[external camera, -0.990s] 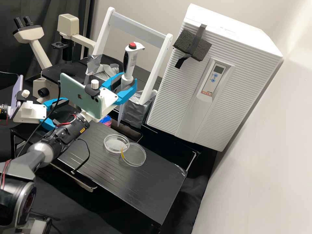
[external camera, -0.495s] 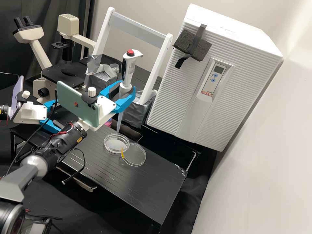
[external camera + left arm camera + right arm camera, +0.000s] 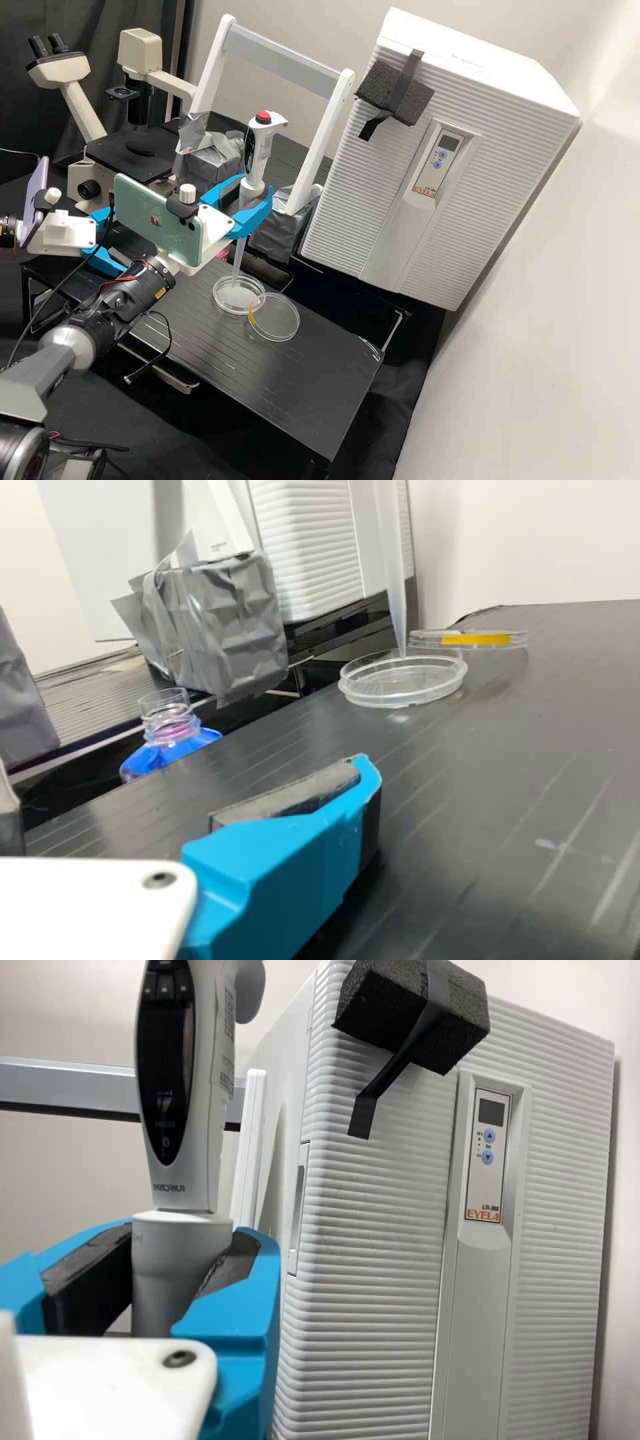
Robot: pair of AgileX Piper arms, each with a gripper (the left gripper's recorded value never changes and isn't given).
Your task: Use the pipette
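Note:
My right gripper (image 3: 248,200) is shut on a white pipette (image 3: 256,152) with a red button, held upright; the right wrist view shows the pipette (image 3: 185,1090) clamped between the black pads of the gripper (image 3: 165,1280). Its clear tip (image 3: 237,267) reaches down into an open petri dish (image 3: 238,293) on the black platform. In the left wrist view the tip (image 3: 397,580) touches or nearly touches the dish (image 3: 402,678). The dish's lid (image 3: 275,317), marked yellow, lies beside it. My left gripper (image 3: 113,237) hangs open at the platform's left end, with one blue finger (image 3: 300,870) low over the surface.
A big white ribbed machine (image 3: 433,167) stands right of the dish. A microscope (image 3: 80,100) and a white frame (image 3: 287,67) with grey taped blocks (image 3: 207,143) stand behind. A small bottle (image 3: 170,735) sits beside the platform. The black platform (image 3: 287,380) has bare room in front.
The right arm has lowered the pipette and shifted it left, bringing the tip from above the platform's back edge down into the petri dish. The left gripper has barely moved.

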